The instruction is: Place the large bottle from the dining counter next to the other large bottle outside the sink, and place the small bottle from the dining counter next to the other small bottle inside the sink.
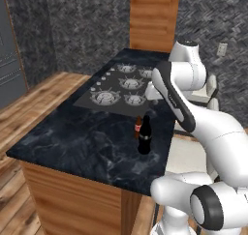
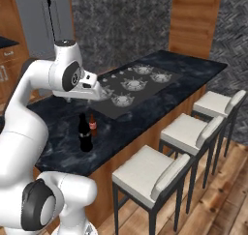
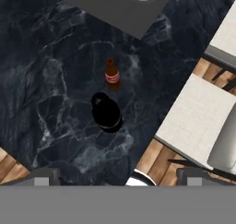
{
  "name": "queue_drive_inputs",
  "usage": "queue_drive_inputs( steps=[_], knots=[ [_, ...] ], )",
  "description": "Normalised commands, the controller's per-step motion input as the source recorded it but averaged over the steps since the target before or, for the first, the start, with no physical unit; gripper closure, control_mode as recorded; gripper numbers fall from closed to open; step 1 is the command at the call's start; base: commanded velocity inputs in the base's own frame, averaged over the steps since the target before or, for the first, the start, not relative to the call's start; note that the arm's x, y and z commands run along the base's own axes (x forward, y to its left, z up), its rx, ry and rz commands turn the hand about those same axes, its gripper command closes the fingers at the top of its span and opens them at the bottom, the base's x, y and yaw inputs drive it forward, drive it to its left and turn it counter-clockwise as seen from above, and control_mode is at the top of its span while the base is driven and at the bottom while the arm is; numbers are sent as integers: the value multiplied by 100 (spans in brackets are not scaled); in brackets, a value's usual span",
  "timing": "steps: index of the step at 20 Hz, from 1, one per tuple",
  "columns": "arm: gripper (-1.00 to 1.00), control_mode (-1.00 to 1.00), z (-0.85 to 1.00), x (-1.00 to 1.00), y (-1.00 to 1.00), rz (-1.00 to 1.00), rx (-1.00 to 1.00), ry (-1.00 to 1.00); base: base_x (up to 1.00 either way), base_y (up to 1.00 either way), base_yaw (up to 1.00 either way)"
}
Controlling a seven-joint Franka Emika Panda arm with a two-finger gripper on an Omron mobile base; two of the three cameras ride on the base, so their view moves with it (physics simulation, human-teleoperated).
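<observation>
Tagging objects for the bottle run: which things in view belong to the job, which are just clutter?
Job:
- large dark bottle, upright on the dining counter
- small brown bottle, upright just beside it, toward the cooktop
- gripper, open, above both, holding nothing

Lying about:
- cooktop with its burners
- white stools along the counter

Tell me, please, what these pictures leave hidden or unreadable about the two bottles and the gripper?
- Large bottle: base views show plain black; any label too small.
- Small bottle: hand view, label text unreadable; left base view, the large bottle covers part of it.
- Gripper: right base view, the wrist blocks the fingers; hand view, both tips show.
- Dining counter: far end cropped in the hand view.
</observation>
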Motion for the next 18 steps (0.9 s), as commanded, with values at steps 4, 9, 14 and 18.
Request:
queue_drive_inputs(
  steps=[4,9,14,18],
  knots=[
    [-100,100,0,0,0,0,0,0,0,4,-1],
    [-100,100,0,0,0,0,0,0,0,0,0],
    [-100,100,0,0,0,0,0,0,0,0,0],
    [-100,-100,0,0,6,1,0,0,0,0,0]
  ],
)
